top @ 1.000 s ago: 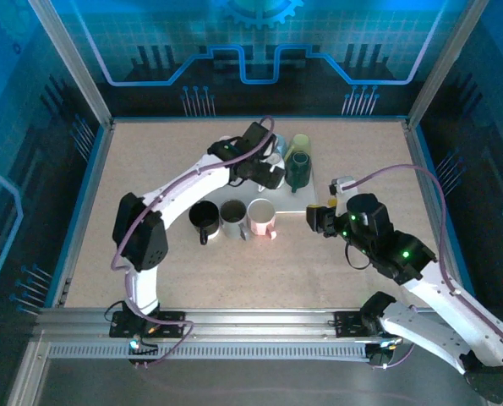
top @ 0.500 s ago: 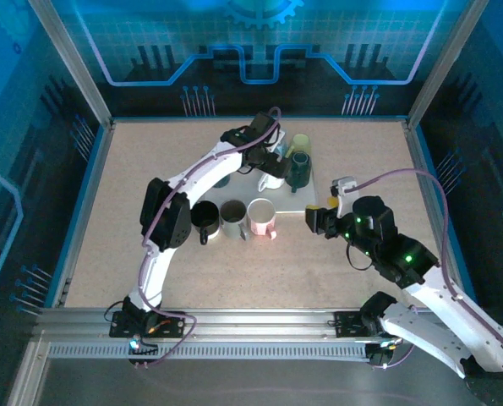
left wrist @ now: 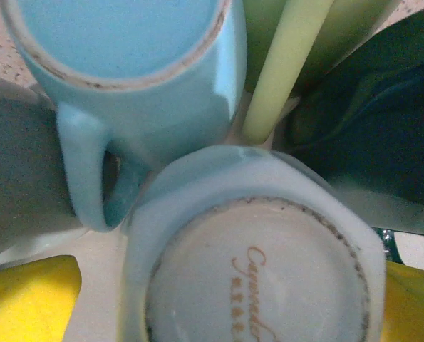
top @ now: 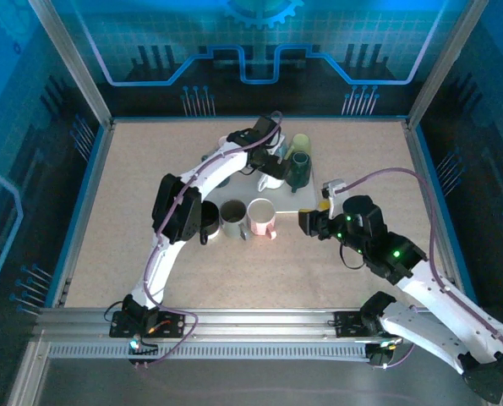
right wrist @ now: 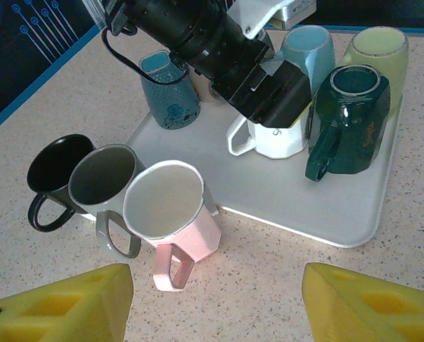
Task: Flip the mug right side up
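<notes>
While the left hand [right wrist: 276, 107] hung over the tray [right wrist: 297, 206], its fingers [left wrist: 26, 303] stood wide apart, one on either side of the white mug [left wrist: 258, 278], and whether they touched it could not be told. Item: white mug, faceted, base up with a line of script on the unglazed foot, standing on the tray with its handle towards the worktop's [right wrist: 269, 285] left side. Item: light blue mug [right wrist: 308, 46], base up, just behind the white one, its handle close against it. Item: yellow-green mug [right wrist: 379, 50], at the tray's far right corner. Item: dark green mug [right wrist: 350, 117], just right of the white mug, handle towards the near edge. Item: teal patterned mug [right wrist: 169, 89], at the tray's left end. Items off the tray, mouth up in a row on the worktop just beside its near left edge: black mug [right wrist: 55, 167], grey mug [right wrist: 101, 185], pink mug [right wrist: 172, 206], each touching the next. Right hand [right wrist: 215, 303]: well above the worktop near the pink mug, fingers apart, nothing between them.
</notes>
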